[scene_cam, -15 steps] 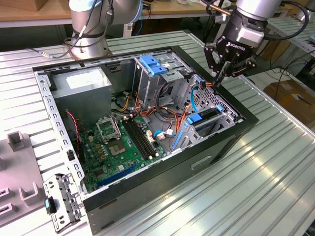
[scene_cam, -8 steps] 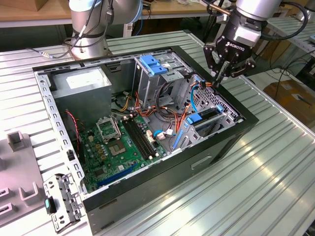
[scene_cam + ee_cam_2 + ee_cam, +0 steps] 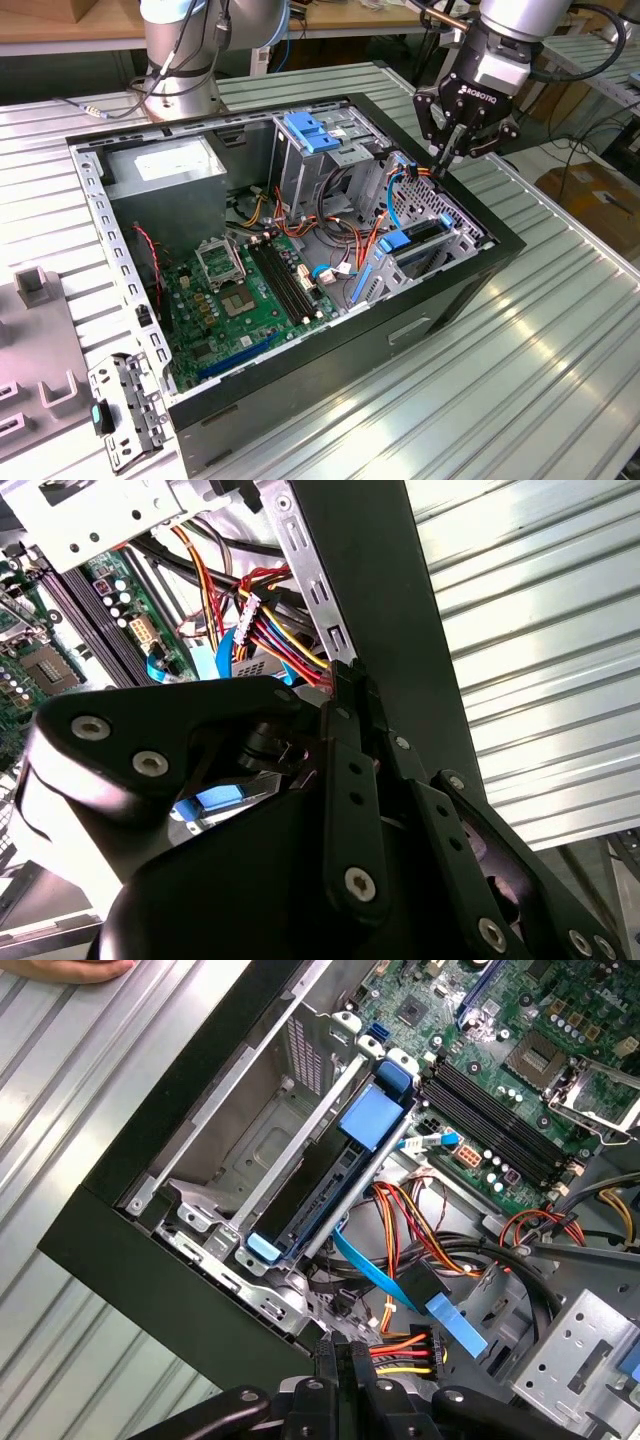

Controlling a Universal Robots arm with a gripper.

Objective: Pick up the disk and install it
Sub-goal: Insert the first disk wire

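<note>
Open computer case [image 3: 440, 300] on slatted table [image 3: 560, 330]; green motherboard [image 3: 250, 295] inside.

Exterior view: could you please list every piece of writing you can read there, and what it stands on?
Gripper: white lettering on its black body, a maker's mark, not quoted here.
Sticker on the grey box: print too small to read.
Motherboard: markings too small to read.
Disk: no readable print.

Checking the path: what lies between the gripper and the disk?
In the first wrist view, a bundle of coloured cables and a blue ribbon cable lie between the gripper and the disk.
</note>
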